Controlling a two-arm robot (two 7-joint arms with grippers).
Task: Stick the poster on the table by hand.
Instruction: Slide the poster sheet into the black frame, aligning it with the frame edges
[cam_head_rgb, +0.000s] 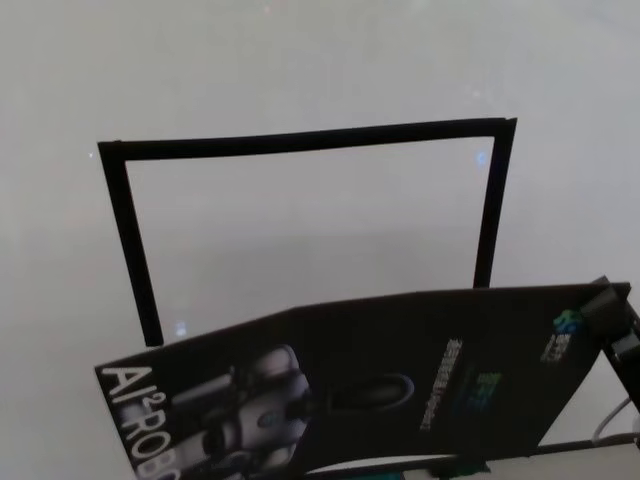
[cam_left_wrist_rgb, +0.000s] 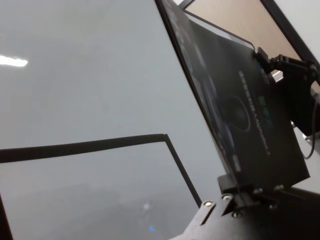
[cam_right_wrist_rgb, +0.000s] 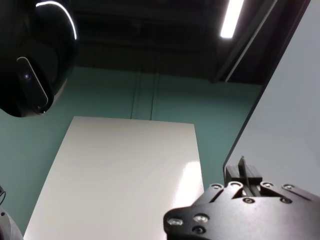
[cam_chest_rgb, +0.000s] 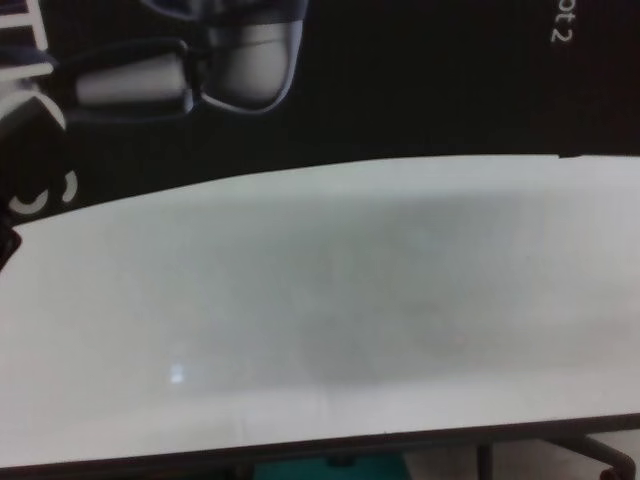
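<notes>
The poster (cam_head_rgb: 420, 380) is held off the tabletop (cam_head_rgb: 300, 60), tilted, on the near side of a black tape outline (cam_head_rgb: 300, 141) marked on the surface. Its long axis runs across the robot from left to right, roughly parallel to the outline's far strip. The right gripper (cam_head_rgb: 612, 305) is clamped on the poster's right edge; the left gripper (cam_left_wrist_rgb: 245, 197) is clamped on the opposite edge, as its wrist view shows. In my judgement the coming move depends on one relation: the outline lies beyond the poster, so the sheet must travel away from the robot and down. The poster is a thin, glossy black sheet, bowing slightly; the tabletop is flat, white and glossy.
</notes>
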